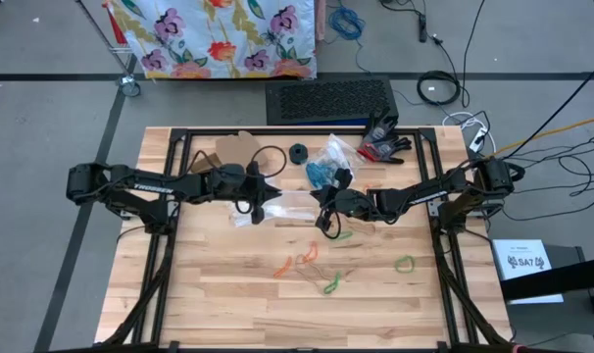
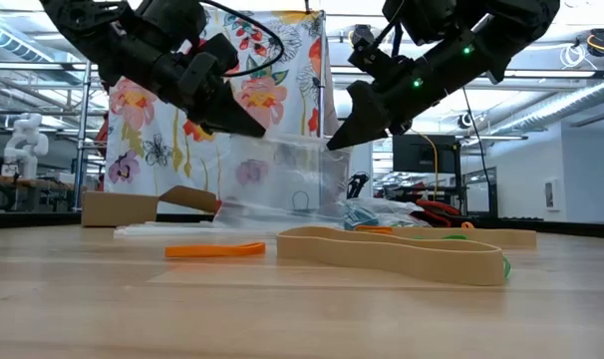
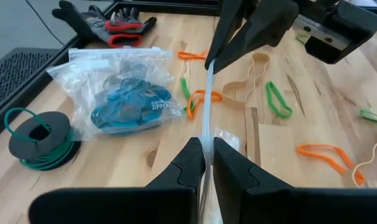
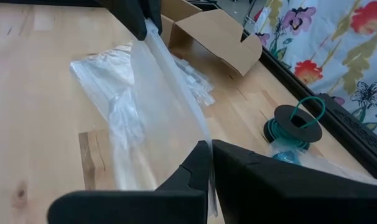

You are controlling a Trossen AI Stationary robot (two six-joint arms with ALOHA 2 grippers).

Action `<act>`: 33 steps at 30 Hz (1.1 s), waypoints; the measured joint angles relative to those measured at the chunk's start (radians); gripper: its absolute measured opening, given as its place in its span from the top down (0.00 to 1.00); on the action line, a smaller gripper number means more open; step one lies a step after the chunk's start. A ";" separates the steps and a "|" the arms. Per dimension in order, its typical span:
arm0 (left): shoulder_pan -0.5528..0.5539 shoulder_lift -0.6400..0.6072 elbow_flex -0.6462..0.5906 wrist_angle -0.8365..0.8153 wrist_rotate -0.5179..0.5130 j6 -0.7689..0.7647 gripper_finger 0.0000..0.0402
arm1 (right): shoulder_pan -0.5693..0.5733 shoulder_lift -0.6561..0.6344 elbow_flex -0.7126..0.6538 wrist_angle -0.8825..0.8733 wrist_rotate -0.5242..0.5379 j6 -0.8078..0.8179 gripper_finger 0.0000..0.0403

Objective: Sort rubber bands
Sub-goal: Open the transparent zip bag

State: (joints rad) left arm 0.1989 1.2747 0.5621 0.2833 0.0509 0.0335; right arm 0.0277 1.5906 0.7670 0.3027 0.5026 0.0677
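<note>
Above the middle of the surface (image 1: 228, 294), the left hand (image 1: 263, 206) and the right hand (image 1: 326, 208) each pinch a top edge of one empty clear zip bag (image 2: 292, 184), both clamped tight on the film and stretching it upright between them. The rubber bands (image 1: 312, 267) lie loose nearer the front edge, orange, tan and green, with a green one (image 1: 405, 263) off to the right; blue ones sit in a second clear bag (image 3: 129, 102) farther back. The risk, I judge, is the thin film slipping from either pinch or tearing if the hands pull farther apart. A dropped side would collapse the bag onto the loose bands and scatter them.
</note>
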 joint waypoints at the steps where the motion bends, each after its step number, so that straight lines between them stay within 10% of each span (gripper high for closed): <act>1: 0.000 0.000 0.000 -0.005 0.000 0.000 0.93 | 0.000 0.000 0.000 0.000 0.000 0.000 1.00; 18: 0.000 0.000 0.000 -0.143 -0.009 -0.001 0.93 | -0.010 0.000 0.066 0.033 -0.154 -0.062 0.77; 33: -0.016 0.000 0.000 -0.103 0.000 0.022 0.93 | -0.177 0.192 0.337 -0.159 -0.553 -0.138 0.78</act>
State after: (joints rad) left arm 0.1829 1.2743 0.5617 0.1801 0.0513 0.0553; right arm -0.1496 1.7830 1.1037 0.1440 -0.0500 -0.0704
